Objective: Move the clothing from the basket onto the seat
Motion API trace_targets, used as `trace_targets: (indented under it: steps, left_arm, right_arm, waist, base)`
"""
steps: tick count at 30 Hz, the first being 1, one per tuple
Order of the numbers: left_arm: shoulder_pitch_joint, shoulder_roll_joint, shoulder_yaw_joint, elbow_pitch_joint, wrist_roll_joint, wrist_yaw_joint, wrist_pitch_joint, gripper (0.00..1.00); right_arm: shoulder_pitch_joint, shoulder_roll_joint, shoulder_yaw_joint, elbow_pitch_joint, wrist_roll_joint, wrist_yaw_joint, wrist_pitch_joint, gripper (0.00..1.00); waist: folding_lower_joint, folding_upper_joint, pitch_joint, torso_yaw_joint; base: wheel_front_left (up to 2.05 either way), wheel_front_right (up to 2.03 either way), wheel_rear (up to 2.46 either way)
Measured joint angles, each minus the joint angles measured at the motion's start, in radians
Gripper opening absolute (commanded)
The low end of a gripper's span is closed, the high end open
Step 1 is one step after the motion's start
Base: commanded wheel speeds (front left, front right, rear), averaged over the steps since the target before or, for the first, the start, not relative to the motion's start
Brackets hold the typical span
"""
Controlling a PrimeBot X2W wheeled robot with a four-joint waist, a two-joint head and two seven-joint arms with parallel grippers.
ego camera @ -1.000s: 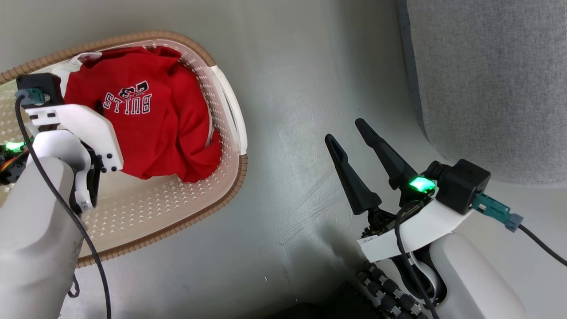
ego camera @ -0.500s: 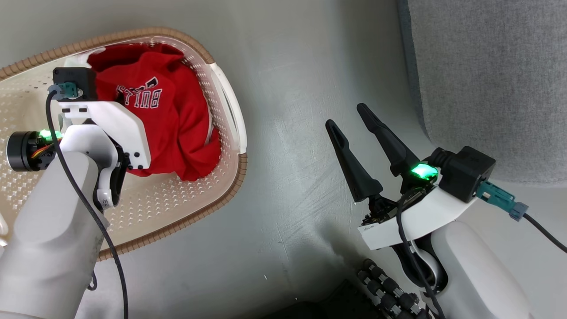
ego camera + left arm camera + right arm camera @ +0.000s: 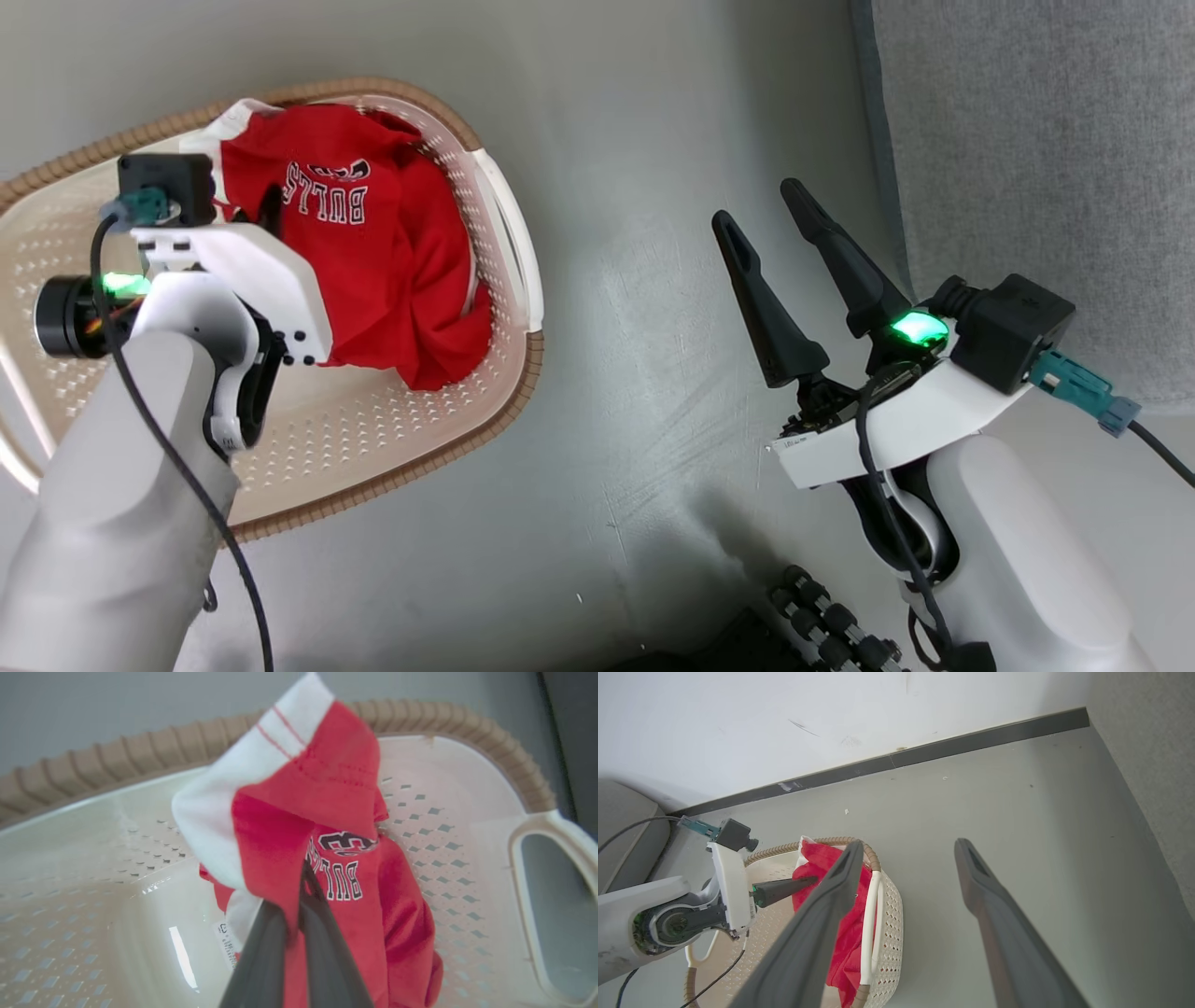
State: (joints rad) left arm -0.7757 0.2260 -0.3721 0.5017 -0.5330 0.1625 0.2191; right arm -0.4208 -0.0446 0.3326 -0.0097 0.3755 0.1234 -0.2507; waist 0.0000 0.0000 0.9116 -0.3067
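Currently the task is at its first stage. The clothing [image 3: 373, 252], red with white bands and the print "BULLS", lies inside the basket [image 3: 509, 392], heaped against the basket's right end. No garment shows on the visible part of the seat [image 3: 1036, 140].

The left gripper [image 3: 302, 882] is inside the basket with its two fingers pressed together on a fold of the red fabric. A white-banded edge stands raised above the grip point. The lower part of the garment hangs down onto the basket bottom. Whether further garments lie under the top one cannot be determined.

The right gripper [image 3: 761, 207] holds nothing. Its fingers stand apart over the floor [image 3: 653, 327], between the basket and the seat.

Remaining work, as judged from this state: lift the clothing clear of the rim, carry it right across the open floor, and release it on the seat.

The floor is smooth, grey and slightly scuffed. The basket stands on it at the left; the seat occupies the far right. A pale wall [image 3: 784, 718] with a dark skirting strip [image 3: 924, 753] bounds the floor on the far side.
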Motion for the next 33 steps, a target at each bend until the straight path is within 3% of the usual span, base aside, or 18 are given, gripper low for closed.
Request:
trace_targets:
  steps: [17, 33]
  left_arm:
    - [0.193, 0.022, 0.044, -0.175, -0.057, -0.084, -0.182, 0.0]
    - [0.31, 0.017, -0.036, -0.413, -0.057, -0.152, -0.21, 0.0]
  right_arm:
    - [-0.077, -0.004, 0.032, 0.066, -0.144, 0.0, 0.0, 1.0]
    - [-0.101, -0.064, 0.189, 0.15, -0.191, 0.0, -0.002, 1.0]
  waist:
    - [0.0, 0.0, -0.119, 0.069]
    - [0.0, 0.0, -0.292, 0.146]
  base:
    - [0.0, 0.0, 0.0]
    - [0.0, 0.0, 0.0]
